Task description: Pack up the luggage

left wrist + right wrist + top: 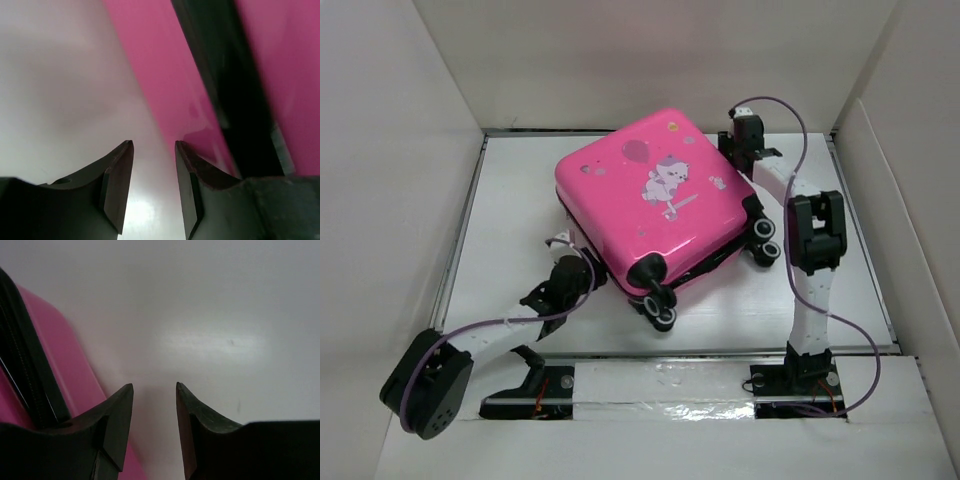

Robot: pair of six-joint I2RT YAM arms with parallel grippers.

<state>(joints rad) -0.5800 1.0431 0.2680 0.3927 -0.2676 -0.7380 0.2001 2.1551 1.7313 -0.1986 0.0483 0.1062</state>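
The luggage (655, 200), a bright pink hard-shell suitcase with a cartoon animal print, lies flat and turned at an angle in the middle of the white table (510, 200). Its black wheels (665, 315) point toward the near edge. My left gripper (570, 255) sits low at the suitcase's near-left side. In the left wrist view the left gripper (154, 142) is open over bare table, with the pink shell (150, 75) and its black zipper band (235, 100) just to the right. My right gripper (745, 140) is at the far-right corner. In its wrist view the right gripper (154, 385) is open and empty, the luggage (65, 355) to its left.
White walls (410, 200) box in the table on the left, back and right. A second pair of wheels (765, 250) sticks out close to the right arm's elbow (817, 230). Both arm bases (795, 380) stand on the near strip.
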